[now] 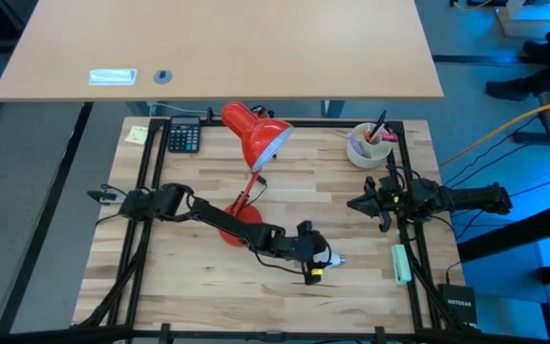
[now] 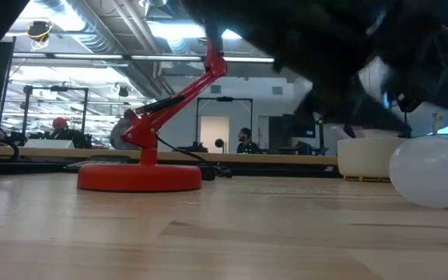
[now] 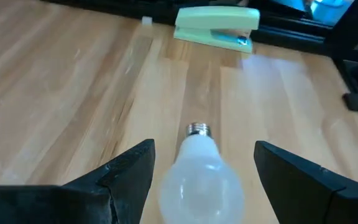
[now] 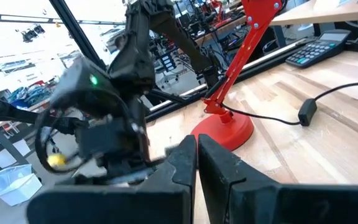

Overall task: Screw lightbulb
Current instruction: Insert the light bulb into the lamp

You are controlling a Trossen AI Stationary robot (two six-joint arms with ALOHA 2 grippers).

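The lightbulb (image 3: 201, 177), white with a silvery screw base (image 3: 197, 130), lies on its side on the wooden table, its base pointing toward a pale green object (image 3: 216, 28). It also shows in the low view (image 2: 434, 171) and the high view (image 1: 333, 260). My left gripper (image 3: 204, 148) is open, low over the table at the near middle (image 1: 323, 260), with one finger on either side of the bulb's glass and a gap at each side. My right gripper (image 1: 353, 204) waits shut at the table's right (image 4: 196, 143). The red lamp stands on its round base (image 1: 240, 227), its shade (image 1: 259, 136) toward the far edge.
A black calculator (image 1: 183, 137) and a yellow note (image 1: 137, 134) lie at the far left. A white cup with pens (image 1: 368, 145) stands at the far right. The pale green object (image 1: 401, 263) lies near the right edge. The lamp's cord (image 4: 303, 112) runs across the table.
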